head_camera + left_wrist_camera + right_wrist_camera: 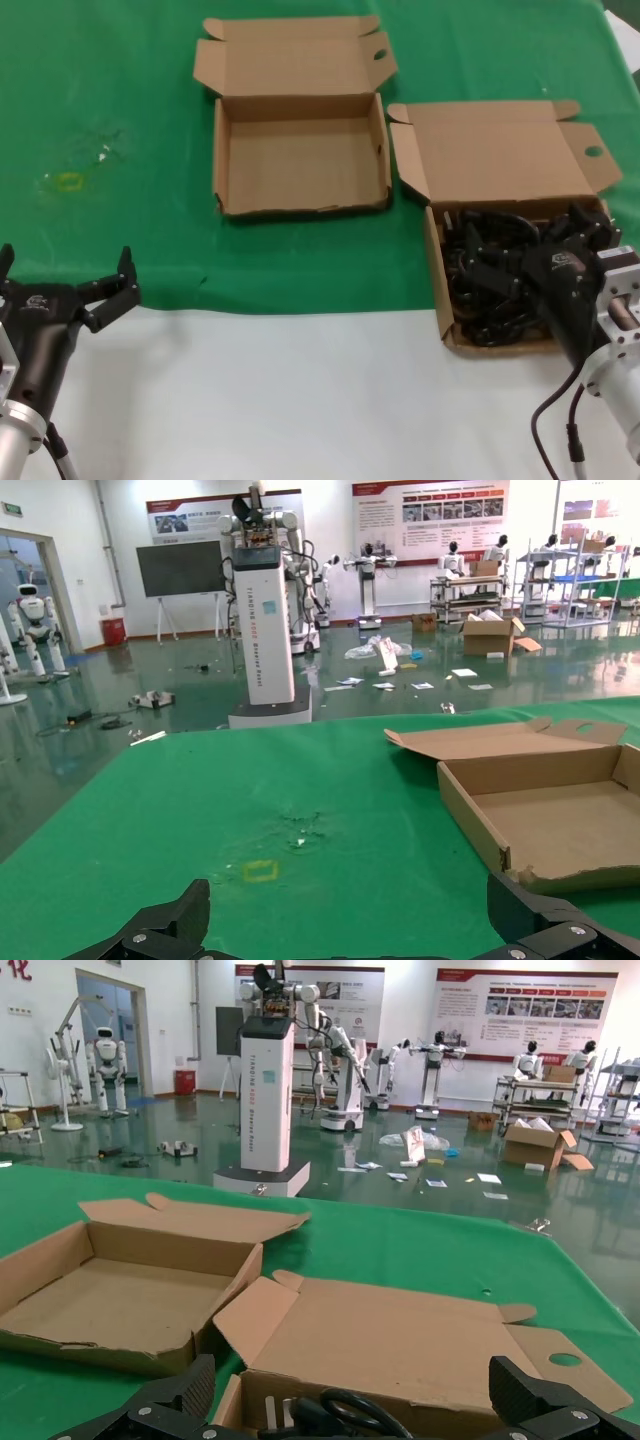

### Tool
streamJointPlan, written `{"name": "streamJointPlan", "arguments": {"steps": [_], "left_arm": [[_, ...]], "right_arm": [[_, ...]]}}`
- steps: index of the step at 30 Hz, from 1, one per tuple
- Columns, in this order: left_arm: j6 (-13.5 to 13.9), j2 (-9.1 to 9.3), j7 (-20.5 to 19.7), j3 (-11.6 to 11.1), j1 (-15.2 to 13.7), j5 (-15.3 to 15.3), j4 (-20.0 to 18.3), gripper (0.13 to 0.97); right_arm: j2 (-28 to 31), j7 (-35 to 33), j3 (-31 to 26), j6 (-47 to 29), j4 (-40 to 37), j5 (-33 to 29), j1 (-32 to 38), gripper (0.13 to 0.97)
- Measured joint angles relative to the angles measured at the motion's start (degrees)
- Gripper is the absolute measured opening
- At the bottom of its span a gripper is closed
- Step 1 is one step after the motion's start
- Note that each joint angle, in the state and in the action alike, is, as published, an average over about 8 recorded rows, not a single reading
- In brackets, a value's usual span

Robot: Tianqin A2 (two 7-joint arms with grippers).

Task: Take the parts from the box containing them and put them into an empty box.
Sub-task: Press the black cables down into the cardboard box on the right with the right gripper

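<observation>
Two brown cardboard cartons sit open on the counter [120,90]: an empty box [300,160] and the box containing them [500,160]. The parts [490,265], black power cords, lie tangled in one heap, too knotted to count singly. Two grippers show, the left gripper [65,270] and the right gripper [545,245].

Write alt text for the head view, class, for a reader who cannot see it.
The right tool hovers over the right-hand carton, which is full of tangled black power cords. An empty carton sits open to its left on the green cloth. The left tool hangs open over the white table edge.
</observation>
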Motion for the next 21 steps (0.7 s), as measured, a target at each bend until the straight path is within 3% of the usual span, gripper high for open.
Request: {"name": "streamJointPlan", "arguments": {"steps": [21], "left_arm": [[0.00, 0.00, 0.00, 0.00, 0.00, 0.00, 0.00, 0.965]], "right_arm": [[0.00, 0.00, 0.00, 0.00, 0.00, 0.00, 0.00, 0.966]]}}
